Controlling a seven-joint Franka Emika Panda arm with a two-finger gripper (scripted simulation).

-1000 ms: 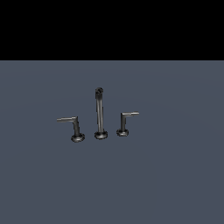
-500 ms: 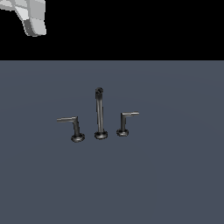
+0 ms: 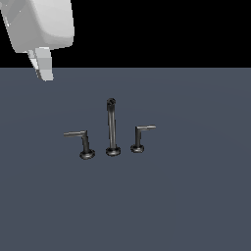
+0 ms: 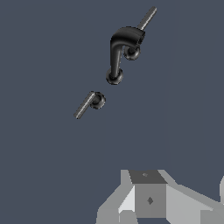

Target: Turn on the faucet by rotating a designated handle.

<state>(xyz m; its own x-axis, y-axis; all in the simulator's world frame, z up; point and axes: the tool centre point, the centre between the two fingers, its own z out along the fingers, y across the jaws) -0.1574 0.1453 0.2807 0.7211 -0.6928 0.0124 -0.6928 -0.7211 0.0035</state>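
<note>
Counter: a bare grey surface that fills the lower part of the exterior view and carries the whole fixture.
End effector: white, high above the counter, at about 10 o'clock from the fixture in the exterior view and well apart from it. Only a stubby finger tip shows beneath the body, and I cannot tell whether the fingers are spread or together. It holds nothing.
Faucet: three dark metal pieces in a row near the middle of the counter.
Spout: the tall thin upright piece in the centre of the row, on its round base.
Handle: the lever at 9 o'clock of the spout. Its thin arm points on toward 9 o'clock, away from the spout, and nothing touches it.
Other handle: the shorter-armed lever at 3 o'clock of the spout, also untouched.
Done: at most an approach is under way, and the wrist view shows the fixture far beyond the fingers.
Left: by my judgement nearly everything, namely coming down to the longer lever, making contact with its arm and swinging it round its post.
</note>
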